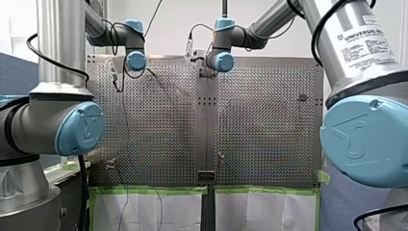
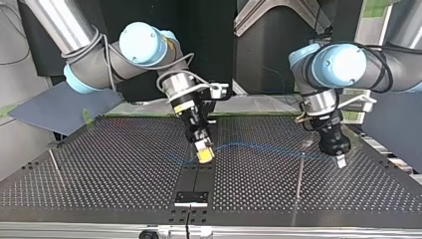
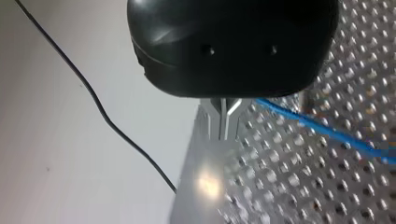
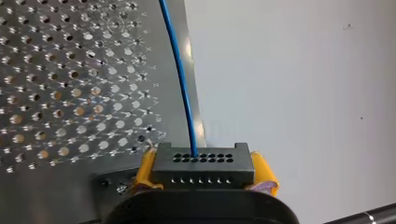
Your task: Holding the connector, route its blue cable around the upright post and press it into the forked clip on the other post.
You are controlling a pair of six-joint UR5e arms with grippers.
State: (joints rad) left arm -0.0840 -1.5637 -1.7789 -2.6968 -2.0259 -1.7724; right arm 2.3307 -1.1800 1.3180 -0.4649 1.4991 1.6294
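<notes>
Right gripper has its yellow pads clamped on the black connector, high over the perforated table. From the connector the blue cable runs across to the left gripper, past a thin upright post. The left gripper's metal fingers sit nearly together, but whether they pinch the cable I cannot tell.

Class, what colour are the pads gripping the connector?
Yellow. The pads show best in the right wrist view, either side of the dark connector.
</notes>
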